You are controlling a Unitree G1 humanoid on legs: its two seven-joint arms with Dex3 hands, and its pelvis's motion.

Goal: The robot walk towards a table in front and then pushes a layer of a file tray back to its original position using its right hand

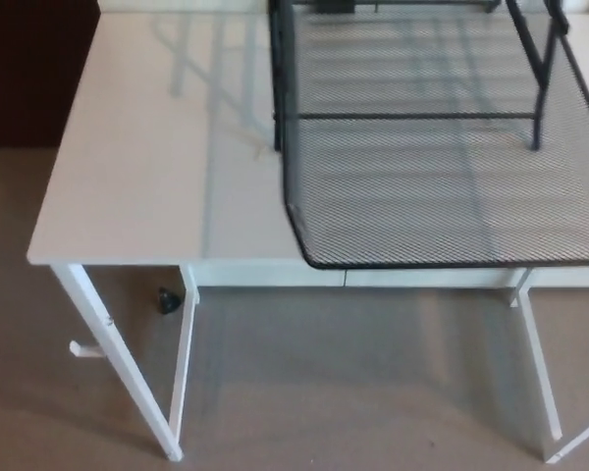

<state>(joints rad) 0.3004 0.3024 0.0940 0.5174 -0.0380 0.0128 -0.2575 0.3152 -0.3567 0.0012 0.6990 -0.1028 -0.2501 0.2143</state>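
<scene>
Floor (353, 392): I see beige carpet across the whole lower part of the frame, with a dark patch in the upper left corner beyond the table.
Table (137, 167): white top filling the upper two thirds of the frame; its near edge runs left to right just below the middle. I see white legs at lower left and lower right, and a white panel under the top.
File tray (294, 88): black wire mesh, sitting on the right half of the table, upper right of the frame. Its frame posts stand at the upper middle and upper right.
Pulled-out layer (442, 186): the bottom mesh shelf sticks out toward me. Its front rim reaches the table's near edge and appears to overhang it slightly. I read its long axis as running front to back, away from me, with the open front pointing at the bottom of the frame. The right side is cut off by the frame edge.
Small black object (167, 300): on the carpet under the table, left of centre, just beside a leg. I can't tell what it is.
White bit (81, 349): lower left, sticking out from the front leg.
Hands: neither one shows from here, so I cannot tell how the fingers are set.
</scene>
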